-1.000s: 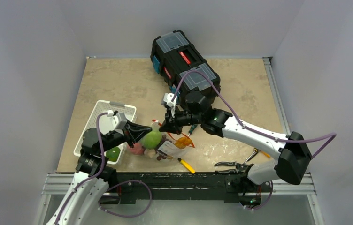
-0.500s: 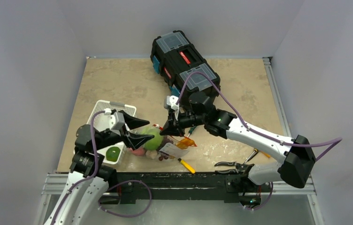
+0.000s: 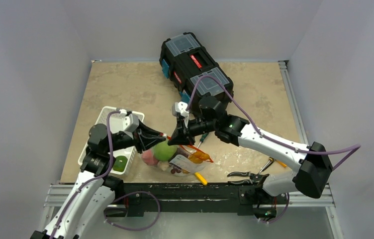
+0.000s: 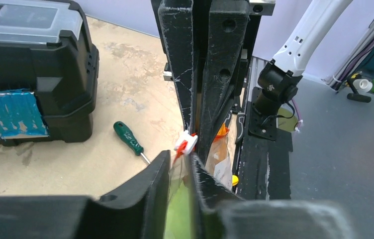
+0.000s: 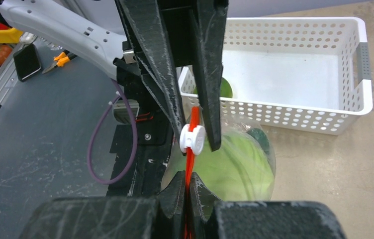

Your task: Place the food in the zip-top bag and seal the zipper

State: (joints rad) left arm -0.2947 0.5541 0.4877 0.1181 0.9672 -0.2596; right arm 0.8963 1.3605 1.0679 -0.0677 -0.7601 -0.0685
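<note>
Zipper (image 5: 192,119), orange-red with white tab (image 5: 193,139), topping the zip-top bag (image 3: 185,160) that holds the pale green cabbage (image 5: 234,167), near the table's (image 3: 125,84) front edge beside the white basket (image 5: 294,119): right gripper (image 5: 187,186) clamped on the strip, left gripper (image 4: 180,159) narrow astride it across the tab, grip not discernible.

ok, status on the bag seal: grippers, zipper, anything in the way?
Right gripper shut on zipper. Left gripper straddling white slider tab, grip unclear. Cabbage in zip-top bag; green fruit in basket. Nothing seen blocking the zipper.
</note>
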